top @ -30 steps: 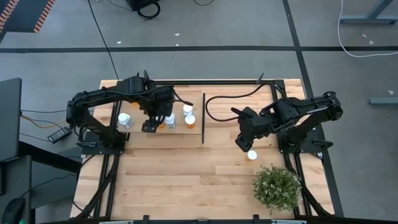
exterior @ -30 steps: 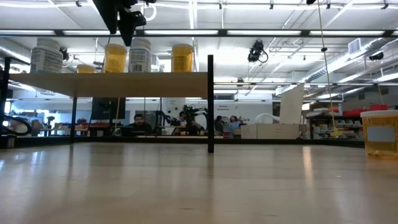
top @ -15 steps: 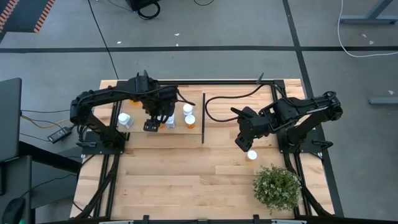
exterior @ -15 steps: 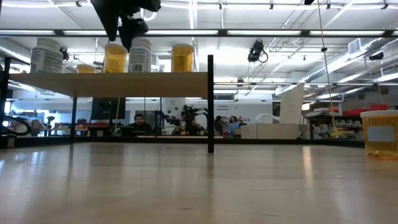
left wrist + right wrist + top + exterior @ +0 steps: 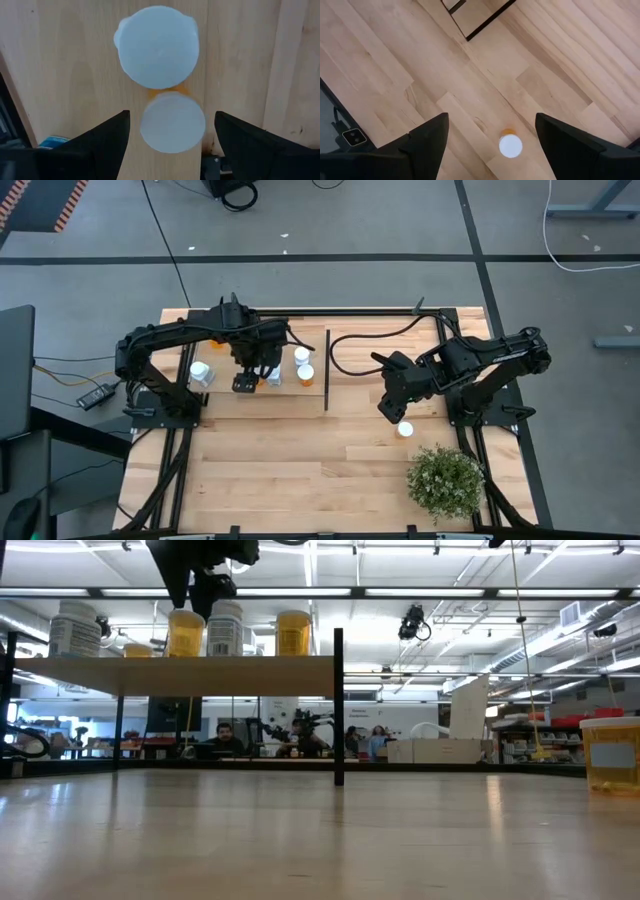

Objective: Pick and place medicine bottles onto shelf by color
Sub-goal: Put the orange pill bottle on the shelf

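As counted from above, six bottles (image 5: 301,356) on shelf (image 5: 290,395).

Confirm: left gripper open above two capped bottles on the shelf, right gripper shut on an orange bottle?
Not quite. The right gripper is open and empty; the right wrist view shows the orange bottle standing free on the table below it. The rest holds.
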You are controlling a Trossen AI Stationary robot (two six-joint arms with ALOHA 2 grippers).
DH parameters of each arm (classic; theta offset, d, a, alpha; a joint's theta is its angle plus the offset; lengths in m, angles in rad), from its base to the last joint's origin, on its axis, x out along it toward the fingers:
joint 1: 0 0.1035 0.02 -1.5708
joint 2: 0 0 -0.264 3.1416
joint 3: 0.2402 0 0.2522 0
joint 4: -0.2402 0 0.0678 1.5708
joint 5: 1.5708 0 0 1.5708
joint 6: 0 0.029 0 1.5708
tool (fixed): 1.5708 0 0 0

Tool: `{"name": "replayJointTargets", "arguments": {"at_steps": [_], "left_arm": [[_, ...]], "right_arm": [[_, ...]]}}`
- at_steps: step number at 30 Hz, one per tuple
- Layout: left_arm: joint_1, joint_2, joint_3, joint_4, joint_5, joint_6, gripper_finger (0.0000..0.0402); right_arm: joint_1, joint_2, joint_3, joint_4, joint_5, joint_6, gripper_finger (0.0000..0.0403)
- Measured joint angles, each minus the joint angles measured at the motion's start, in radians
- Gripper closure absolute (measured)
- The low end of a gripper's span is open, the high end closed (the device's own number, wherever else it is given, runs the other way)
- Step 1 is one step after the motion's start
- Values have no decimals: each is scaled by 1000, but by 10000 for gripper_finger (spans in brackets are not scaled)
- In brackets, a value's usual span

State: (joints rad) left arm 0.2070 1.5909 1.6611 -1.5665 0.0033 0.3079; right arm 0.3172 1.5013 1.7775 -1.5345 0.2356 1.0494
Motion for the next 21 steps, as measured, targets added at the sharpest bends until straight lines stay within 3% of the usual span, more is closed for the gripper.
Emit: {"name": "replayJointTargets", "arguments": {"at_steps": [21], "left_arm": [[-38, 0, 0, 31, -91, -141, 106]], "right_arm": [[0, 0, 0, 0, 1, -5, 99]]}}
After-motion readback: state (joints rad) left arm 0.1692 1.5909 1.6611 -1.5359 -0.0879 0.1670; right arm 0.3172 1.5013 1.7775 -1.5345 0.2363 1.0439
